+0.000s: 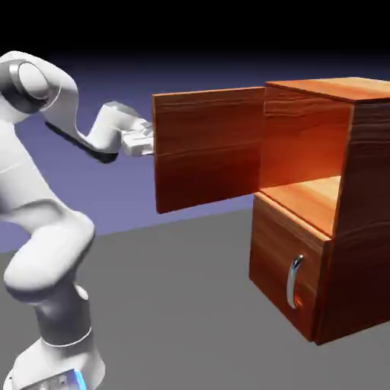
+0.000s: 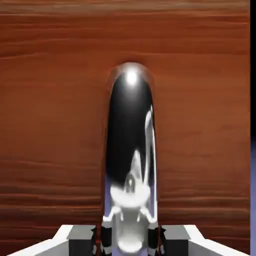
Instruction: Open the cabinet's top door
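Note:
The reddish-brown wood-grain cabinet [image 1: 358, 213] stands at the right of the exterior view. Its top door [image 1: 209, 148] is swung wide open toward the arm, and the lit upper compartment shows behind it. My gripper [image 1: 146, 142] sits at the door's outer left edge. In the hand view the door's wood [image 2: 50, 125] fills the frame and the silver handle [image 2: 131, 150] runs up from between my fingertips [image 2: 95, 240]. The gripper [image 2: 129, 242] is shut on this handle.
The lower panel [image 1: 286, 266] stays closed, with its own curved silver handle [image 1: 294, 280]. Grey table [image 1: 175, 305] stretches between the robot's base and the cabinet. The open door juts out over that table toward the arm.

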Robot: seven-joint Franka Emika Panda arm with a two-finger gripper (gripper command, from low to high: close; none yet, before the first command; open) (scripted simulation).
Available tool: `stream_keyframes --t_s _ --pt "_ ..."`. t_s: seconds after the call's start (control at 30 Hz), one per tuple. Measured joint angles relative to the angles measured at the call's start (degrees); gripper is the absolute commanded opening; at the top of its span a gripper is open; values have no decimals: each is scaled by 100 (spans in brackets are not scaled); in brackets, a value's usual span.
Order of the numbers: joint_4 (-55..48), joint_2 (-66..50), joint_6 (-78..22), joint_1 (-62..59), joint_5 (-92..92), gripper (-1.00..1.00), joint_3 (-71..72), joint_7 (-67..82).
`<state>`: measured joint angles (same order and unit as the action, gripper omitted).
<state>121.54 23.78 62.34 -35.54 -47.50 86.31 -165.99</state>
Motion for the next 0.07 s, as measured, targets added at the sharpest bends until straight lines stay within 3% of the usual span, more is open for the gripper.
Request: stream_keyframes --t_s 0.07 --pt "-210 33 -138 -415 92 -100 381 10"
